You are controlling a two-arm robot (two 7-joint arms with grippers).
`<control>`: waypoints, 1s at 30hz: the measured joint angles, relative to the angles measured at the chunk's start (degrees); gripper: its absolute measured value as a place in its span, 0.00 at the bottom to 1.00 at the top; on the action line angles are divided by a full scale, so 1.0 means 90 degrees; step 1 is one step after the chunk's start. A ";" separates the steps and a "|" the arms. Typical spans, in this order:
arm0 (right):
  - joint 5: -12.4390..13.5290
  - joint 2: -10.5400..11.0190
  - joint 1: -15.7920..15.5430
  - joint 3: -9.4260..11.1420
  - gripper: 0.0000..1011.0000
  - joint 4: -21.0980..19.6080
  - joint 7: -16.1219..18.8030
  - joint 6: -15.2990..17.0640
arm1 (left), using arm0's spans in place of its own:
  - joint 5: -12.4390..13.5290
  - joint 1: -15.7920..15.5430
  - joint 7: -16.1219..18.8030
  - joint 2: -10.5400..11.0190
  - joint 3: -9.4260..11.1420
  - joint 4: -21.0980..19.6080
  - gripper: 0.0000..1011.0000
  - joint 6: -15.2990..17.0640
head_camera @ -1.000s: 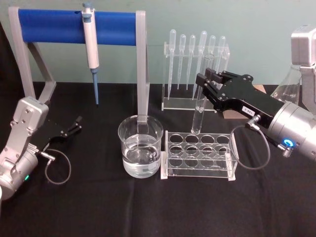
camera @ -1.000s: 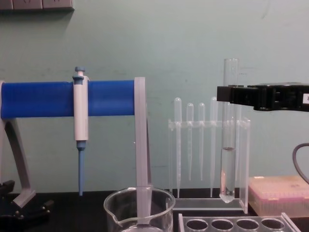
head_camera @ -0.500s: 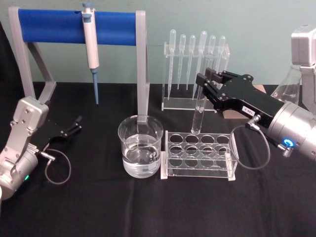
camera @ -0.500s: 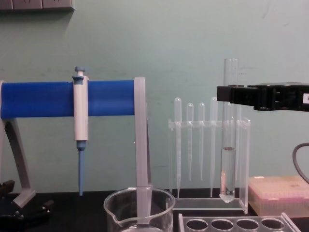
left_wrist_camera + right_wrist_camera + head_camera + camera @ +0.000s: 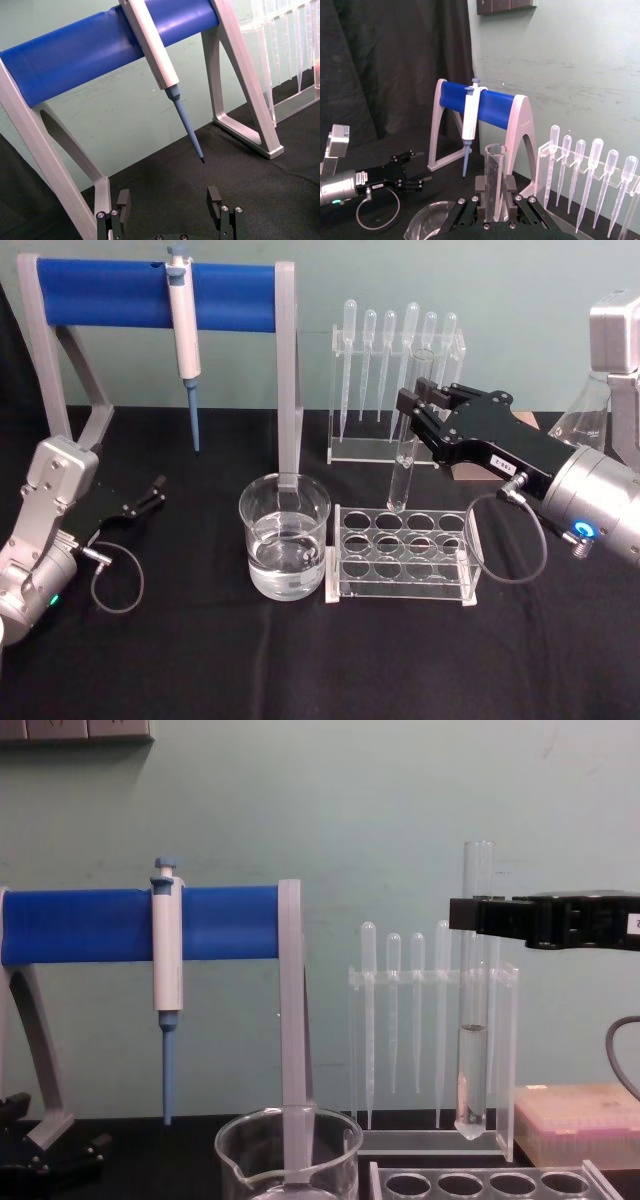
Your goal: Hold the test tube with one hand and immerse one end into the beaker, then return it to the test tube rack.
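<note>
Head view, and the right gripper (image 5: 410,412) reaches in from the right edge toward frame centre. Its black fingers are pinched on the test tube (image 5: 401,475) high on the glass, near the rim, a grip that leaves the long lower end free for dipping, I'd say. The tube hangs close to upright, its round bottom just above the back row of the clear rack (image 5: 402,552), touching nothing. The beaker (image 5: 250,530) sits just left of that rack, lower centre, so by my reckoning a short sideways carry and a descent would be needed to wet the end. Chest view gives the contents: clear liquid fills the lower part of the tube, bare glass above it. The beaker, by the head view, is roughly half full of clear liquid, and the rack's holes hold nothing. At the lower left, the left gripper (image 5: 152,495) sits parked over the black table (image 5: 200,660), fingers spread wide with nothing between them, as the left wrist view shows.
</note>
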 joint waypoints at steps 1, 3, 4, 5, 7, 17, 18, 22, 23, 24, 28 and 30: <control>0.0000 0.0000 0.0000 0.0000 0.22 0.0000 0.0000 0.0000 | 0.0000 0.0000 0.0000 0.0000 0.0000 0.0000 0.99 0.0000; 0.0000 0.0000 0.0000 0.0000 0.22 0.0000 0.0000 0.0000 | 0.0000 0.0000 0.0000 0.0000 0.0000 0.0000 0.99 0.0000; 0.0000 0.0000 0.0000 0.0000 0.22 0.0000 0.0000 0.0000 | 0.0000 0.0000 0.0000 0.0000 0.0000 0.0000 0.99 0.0000; 0.0000 0.0000 0.0000 0.0000 0.22 0.0000 0.0000 0.0000 | 0.0000 0.0001 0.0000 0.0000 0.0000 0.0000 0.99 0.0000; 0.0000 0.0000 0.0000 0.0000 0.22 0.0000 0.0000 0.0000 | 0.0000 0.0000 0.0000 0.0000 0.0000 0.0000 0.99 0.0000; 0.0001 0.0000 0.0000 0.0000 0.22 0.0000 0.0000 0.0000 | 0.0000 0.0000 0.0000 0.0000 0.0000 0.0000 0.99 0.0000; 0.0000 0.0000 0.0000 0.0000 0.22 0.0000 0.0000 0.0000 | 0.0000 0.0000 0.0000 0.0000 0.0000 0.0000 0.99 0.0000; 0.0000 0.0000 0.0000 0.0000 0.22 0.0000 0.0000 0.0000 | 0.0000 0.0000 0.0000 0.0000 0.0000 0.0000 0.99 0.0000; 0.0000 0.0000 0.0000 0.0000 0.22 0.0000 0.0000 0.0000 | 0.0000 0.0000 0.0000 0.0000 0.0000 0.0000 0.99 0.0000; 0.0001 0.0000 0.0000 0.0000 0.22 0.0000 0.0000 0.0000 | 0.0000 0.0000 0.0000 0.0000 0.0000 0.0000 0.99 0.0000; 0.0000 0.0000 0.0000 0.0000 0.22 0.0000 0.0000 0.0000 | 0.0000 0.0000 0.0000 0.0000 0.0000 0.0000 0.99 0.0000; 0.0000 0.0000 0.0000 0.0000 0.22 0.0000 0.0000 0.0000 | 0.0000 0.0000 0.0000 0.0000 0.0000 0.0000 0.99 0.0000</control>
